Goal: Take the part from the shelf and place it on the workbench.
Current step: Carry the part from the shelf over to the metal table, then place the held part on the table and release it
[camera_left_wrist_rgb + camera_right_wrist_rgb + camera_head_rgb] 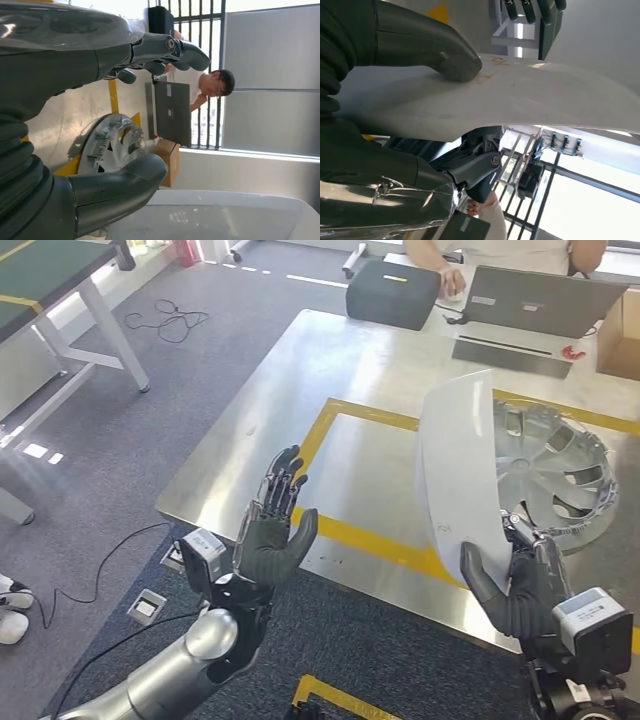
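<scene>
A white curved panel part (458,472) stands upright over the steel workbench (362,380), held at its lower edge by my right hand (521,585). In the right wrist view the thumb (444,55) presses on the white part (546,95), with the fingers behind it. My left hand (275,530) hovers at the workbench's near edge, palm facing right, fingers spread and holding nothing. The left wrist view has the left hand (113,185) apart from the white part (226,217).
A silver wheel cover (555,465) lies on the workbench inside the yellow tape outline (362,535), just behind the part. A person works at a laptop (540,300) at the far side, beside a dark case (392,292) and a cardboard box (620,335). Cables cross the floor on the left.
</scene>
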### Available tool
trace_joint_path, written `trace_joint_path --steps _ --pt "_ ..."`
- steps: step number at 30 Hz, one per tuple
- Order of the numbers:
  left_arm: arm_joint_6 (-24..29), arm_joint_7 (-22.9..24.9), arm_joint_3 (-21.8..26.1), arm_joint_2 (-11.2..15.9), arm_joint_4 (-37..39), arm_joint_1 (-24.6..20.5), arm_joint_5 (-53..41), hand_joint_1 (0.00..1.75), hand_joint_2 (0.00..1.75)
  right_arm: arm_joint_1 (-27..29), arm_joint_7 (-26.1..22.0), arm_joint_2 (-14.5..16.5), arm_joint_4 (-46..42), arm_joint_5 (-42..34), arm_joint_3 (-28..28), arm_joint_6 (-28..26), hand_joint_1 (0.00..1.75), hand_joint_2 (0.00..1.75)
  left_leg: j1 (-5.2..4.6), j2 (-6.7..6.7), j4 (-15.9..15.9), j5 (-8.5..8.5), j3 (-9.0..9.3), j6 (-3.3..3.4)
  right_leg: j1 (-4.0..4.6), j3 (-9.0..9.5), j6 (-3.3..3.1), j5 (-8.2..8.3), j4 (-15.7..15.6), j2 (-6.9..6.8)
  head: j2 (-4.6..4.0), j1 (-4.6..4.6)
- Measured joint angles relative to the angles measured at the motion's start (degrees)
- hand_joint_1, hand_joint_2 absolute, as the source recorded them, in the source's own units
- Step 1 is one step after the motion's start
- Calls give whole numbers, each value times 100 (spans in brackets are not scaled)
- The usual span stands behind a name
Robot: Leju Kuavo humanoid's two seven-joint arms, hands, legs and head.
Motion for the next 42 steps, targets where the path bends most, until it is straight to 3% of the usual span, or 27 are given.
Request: trace_joint_path --steps 1,3,4,5,7,9,10,13,14,15,16,18,20,24,28,42 --pt "-2 -5 -2 2 1 0 -14 0 175 -11 -2 0 7 -4 -4 -8 175 175 -2 1 -374 195 41 23 4 121 9 -98 0 13 0 -10" --pt "-11 -25 -5 5 6 -1 -46 0 175 -40 0 0 22 -2 -20 -33 175 175 -21 -1 -1208 1068 165 82 27 323 40 -319 20 47 0 -16" --pt "-21 -35 -7 5 10 0 -59 0 175 -59 10 0 26 9 -29 -45 175 175 -34 -4 -1435 1484 220 100 43 360 58 -421 39 58 0 -10" --pt "-33 -46 -9 4 13 1 -70 0 175 -79 23 -1 28 27 -39 -54 175 175 -43 -8 -1530 1765 256 110 54 387 77 -516 54 70 0 -2" --pt "-57 -66 -12 -9 17 -10 -88 0 175 -127 45 -2 28 60 -58 -62 175 175 -42 -13 -1503 1904 317 129 56 452 120 -669 60 73 0 20" --pt "-68 -78 -13 -33 20 -35 -98 0 175 -164 51 -5 27 73 -80 -62 175 175 -37 -10 -1502 1894 371 181 41 437 169 -843 227 36 0 39" --pt "-71 -80 -13 -44 20 -43 -102 0 175 -179 53 -7 27 74 -89 -62 175 175 -39 -7 -1509 1867 396 215 34 307 192 -995 498 9 0 41" --pt "-95 -86 -13 -58 29 -49 -104 0 175 -208 64 -13 34 93 -98 -58 175 175 -72 -6 -1506 1777 444 284 22 -372 233 -1437 1612 -34 0 50" --pt "-118 -98 -13 -65 38 -49 -105 0 175 -215 77 -16 45 105 -98 -52 175 175 -84 -12 -1505 1749 469 292 18 -552 230 -1448 1815 -38 0 51" --pt "-145 -117 -13 -74 48 -51 -106 0 175 -235 93 -19 63 115 -97 -41 175 175 -97 -22 -1505 1721 501 298 18 -645 218 -1345 1827 -40 0 52" --pt "-183 -145 -13 -91 61 -61 -107 0 175 -283 114 -21 97 124 -93 -18 175 175 -112 -34 -1504 1691 543 301 23 -670 193 -1137 1668 -42 0 52" --pt "-259 -197 -16 -140 87 -115 -109 0 175 -462 150 -20 212 130 -76 49 175 175 -128 -50 -1511 1652 619 299 59 -442 117 -550 871 -39 0 49" --pt "-321 -231 -26 -190 109 -184 -110 0 175 -663 178 -9 371 126 -57 122 175 175 -131 -54 -1530 1647 657 279 106 -260 61 -204 307 -39 0 45" --pt "-444 -282 -90 -254 149 -262 -99 0 175 -1079 176 137 947 53 54 375 175 175 -122 -60 -1545 1601 667 268 124 -213 91 -163 143 -37 0 49" --pt "-524 -316 -120 -332 192 -362 -81 0 175 -1467 98 308 1648 14 221 507 175 175 -118 -63 -1572 1634 684 235 124 -209 73 -150 143 -39 0 50" --pt "-533 -319 -122 -409 322 -422 -76 0 175 -1744 45 577 2594 10 449 520 175 175 -117 -68 -1592 1612 689 199 123 -210 39 -176 140 -36 0 49"
